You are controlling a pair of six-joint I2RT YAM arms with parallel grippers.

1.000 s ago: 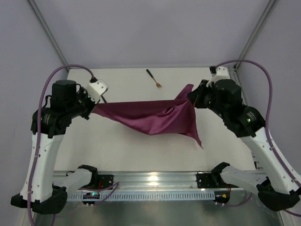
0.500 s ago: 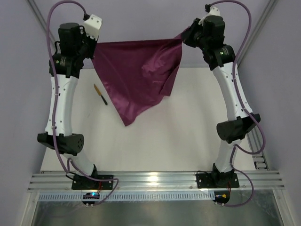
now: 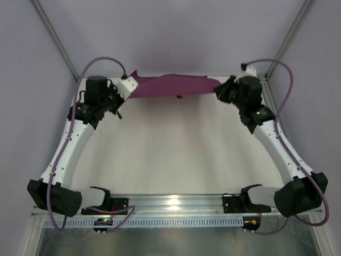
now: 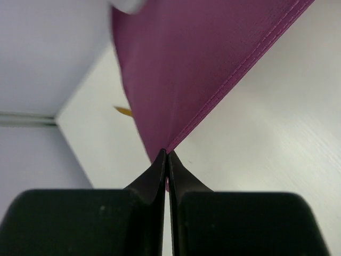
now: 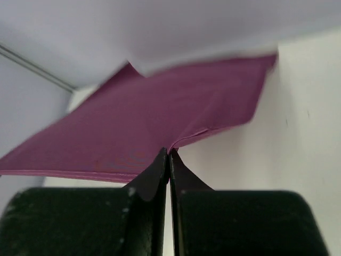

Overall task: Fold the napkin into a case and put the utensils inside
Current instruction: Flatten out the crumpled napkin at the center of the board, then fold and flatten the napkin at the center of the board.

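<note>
The magenta-purple napkin (image 3: 170, 85) is stretched out between both grippers along the table's far edge. My left gripper (image 3: 127, 95) is shut on its left corner, seen in the left wrist view (image 4: 167, 153), where the cloth (image 4: 202, 58) fans away from the tips. My right gripper (image 3: 217, 92) is shut on the right corner, seen in the right wrist view (image 5: 169, 151) with the cloth (image 5: 149, 128) spread beyond. A small dark bit of a utensil (image 3: 179, 96) peeks from under the napkin's near edge. A gold tip (image 4: 123, 111) shows beside the cloth. The knife's black handle shows beside my left gripper. The rest of the utensils is hidden.
The white table (image 3: 176, 154) runs from the napkin to the metal rail (image 3: 170, 202) at the near edge. Grey walls (image 3: 176, 32) close in behind and at both sides. Purple cables (image 3: 101, 61) loop above each arm.
Half a second ago both arms held the napkin high with it hanging down. Now they are lowered and the napkin is stretched in the air along the far edge, still gripped at both corners.
</note>
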